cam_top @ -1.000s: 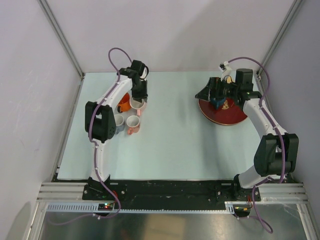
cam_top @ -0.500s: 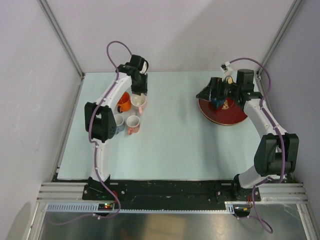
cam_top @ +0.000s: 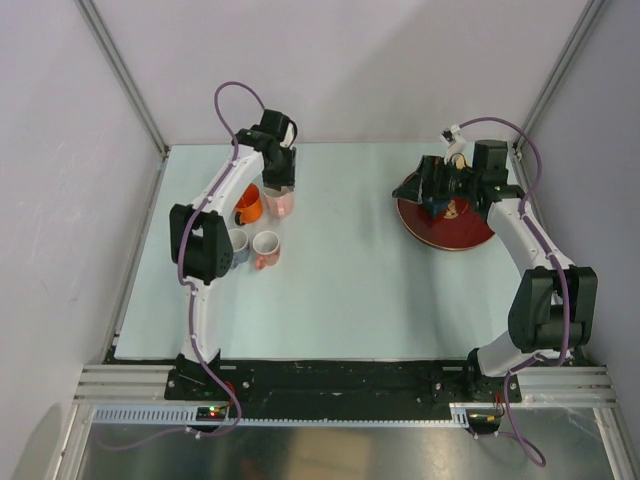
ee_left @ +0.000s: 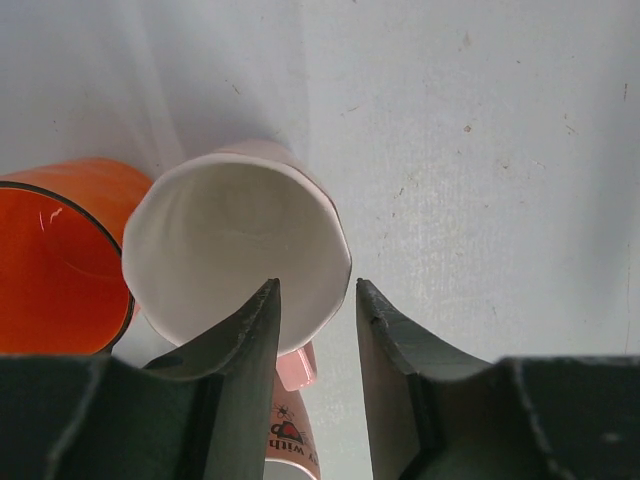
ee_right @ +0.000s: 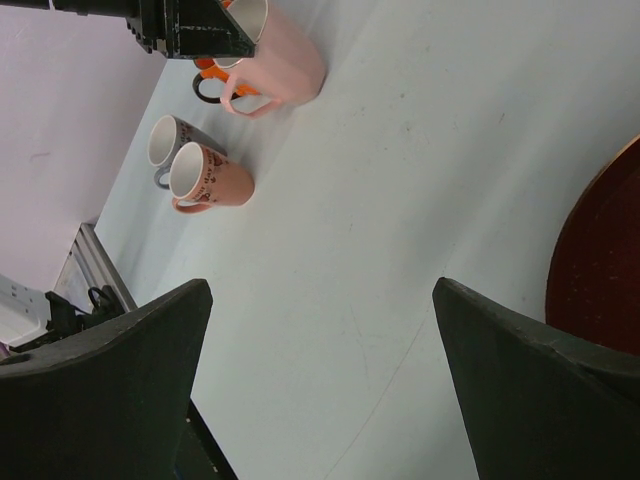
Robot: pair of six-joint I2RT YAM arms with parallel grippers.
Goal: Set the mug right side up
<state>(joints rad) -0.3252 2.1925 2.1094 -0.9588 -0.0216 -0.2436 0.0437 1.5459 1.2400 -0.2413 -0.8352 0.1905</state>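
- I see the pink mug (ee_left: 230, 240) standing right side up on the table (cam_top: 350, 270), in the far-left part. Its white inside faces up at my left wrist camera.
- My left gripper (ee_left: 317, 288) hangs right over that mug, fingers pointing down. One finger sits inside the mouth and the other outside, with the near wall between them.
- The jaws are parted wider than the wall. I see white interior on one side of the rim and bare table on the other, so the mug looks let go.
- The mug's handle (ee_left: 297, 365) shows just below the gap between the fingers.
- An orange mug (ee_left: 50, 260) stands just beside the pink one, on its left in the wrist view, mouth up.
- A grey mug (ee_right: 165, 140) and a salmon printed mug (ee_right: 210, 178) stand together nearer the arm bases, both upright.
- My right gripper (ee_right: 322, 290) is spread wide with nothing in it, at the edge of the dark red plate (cam_top: 450, 232) on the far right.
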